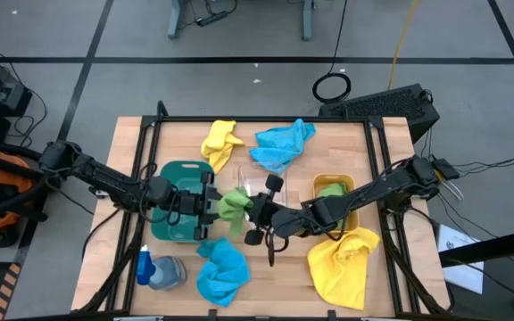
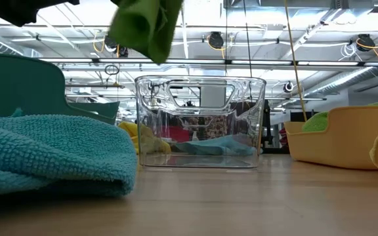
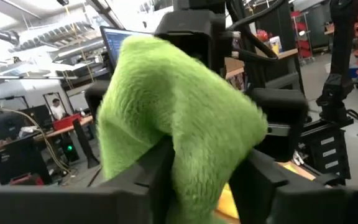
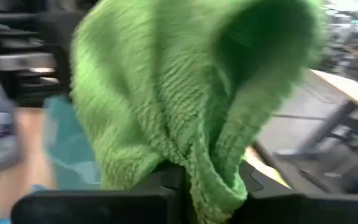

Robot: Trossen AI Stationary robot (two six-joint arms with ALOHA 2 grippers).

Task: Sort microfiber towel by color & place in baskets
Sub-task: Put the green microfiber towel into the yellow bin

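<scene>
Green towel (image 1: 233, 206) held between two tools above the tabletop (image 1: 346, 143), mid-scene.

Right tool (image 1: 250, 210) was clamped on the green towel; left tool (image 1: 216, 206) met the same cloth, fingers (image 3: 160, 168) either side of it, hold uncertain. Towel hung between dark green basket (image 1: 178, 175), left, and clear basket (image 2: 200, 122), just right. Orange-yellow basket (image 1: 335, 186) farther right, holding green cloth. Blue towels (image 1: 222, 271) and yellow towels (image 1: 343, 266) lay near and far; spray bottle (image 1: 157, 271) near-left.

Two dark jointed arms, black cabling; black two-finger left claw (image 1: 211, 205).
</scene>
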